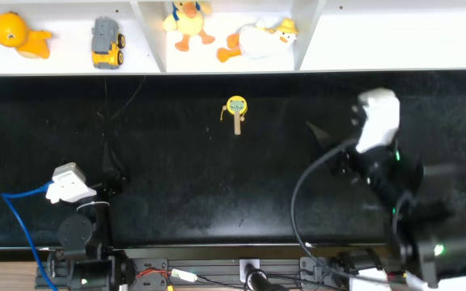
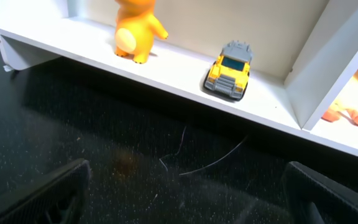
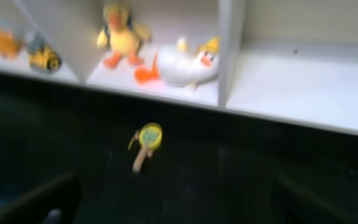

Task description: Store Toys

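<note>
White shelf (image 1: 379, 48) ran along the far edge of the black table (image 1: 176, 178), split by 2 upright dividers (image 1: 156, 32) into 3 compts. Left compt held an orange duck (image 1: 19, 34) and, beside it but apart, a truck (image 1: 107, 42) w/ yellow cab and grey back, nose toward the table. Middle compt: a yellow duck (image 1: 188, 23) sitting upright, and just beside it a white duck (image 1: 257, 40) lying on its side, orange feet toward the yellow one. A blue cable (image 1: 23, 218) looped by the left arm's base.

The rattle (image 1: 237, 109) lay flat on the table in front of the middle compt, near the shelf edge but not touching it. It sat well apart from both arms, w/ black table btwn. It had a small round yellow head w/ a greenish face, a short pale wooden handle pointing away from the shelf, and a thin yellow loop at one side of the head.

The left gripper (image 2: 188, 183) hung low over the table facing the left compt, fingers (image 2: 61, 186) spread wide, holding nothing. The right gripper (image 3: 173, 199) faced the rattle and the middle compt, its fingers (image 3: 42, 199) also wide apart w/ nothing btwn them.
</note>
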Robot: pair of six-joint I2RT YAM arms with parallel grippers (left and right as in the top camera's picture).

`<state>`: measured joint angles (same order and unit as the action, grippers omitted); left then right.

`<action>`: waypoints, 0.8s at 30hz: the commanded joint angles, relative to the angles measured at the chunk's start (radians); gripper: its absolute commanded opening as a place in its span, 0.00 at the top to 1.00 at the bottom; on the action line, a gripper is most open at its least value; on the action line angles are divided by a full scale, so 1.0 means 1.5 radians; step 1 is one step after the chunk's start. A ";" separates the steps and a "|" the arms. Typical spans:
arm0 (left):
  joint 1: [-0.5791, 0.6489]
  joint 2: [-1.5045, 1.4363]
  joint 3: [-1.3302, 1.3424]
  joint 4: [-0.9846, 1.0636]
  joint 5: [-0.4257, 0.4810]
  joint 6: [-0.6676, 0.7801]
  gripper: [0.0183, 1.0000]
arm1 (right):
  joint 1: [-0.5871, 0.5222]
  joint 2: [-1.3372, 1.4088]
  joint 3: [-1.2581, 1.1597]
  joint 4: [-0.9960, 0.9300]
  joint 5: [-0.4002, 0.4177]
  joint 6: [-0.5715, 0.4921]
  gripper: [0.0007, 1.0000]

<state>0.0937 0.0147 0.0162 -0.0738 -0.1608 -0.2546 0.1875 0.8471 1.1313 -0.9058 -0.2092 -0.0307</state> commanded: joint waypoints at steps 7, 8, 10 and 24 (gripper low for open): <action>0.005 -0.008 -0.006 0.004 0.005 0.014 0.00 | 0.194 0.217 0.174 -0.127 0.050 -0.008 0.00; 0.005 -0.008 -0.006 0.004 0.005 0.014 0.00 | 0.212 0.233 0.173 -0.127 0.054 0.001 0.00; 0.005 -0.008 -0.006 0.004 0.005 0.014 0.00 | 0.244 0.270 0.173 -0.126 0.053 0.036 0.00; 0.005 -0.008 -0.006 0.004 0.005 0.014 0.00 | 0.302 0.517 0.173 -0.126 0.065 0.310 0.00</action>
<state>0.0937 0.0147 0.0154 -0.0738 -0.1604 -0.2546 0.6380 1.5814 1.3689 -1.0962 -0.1398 0.2878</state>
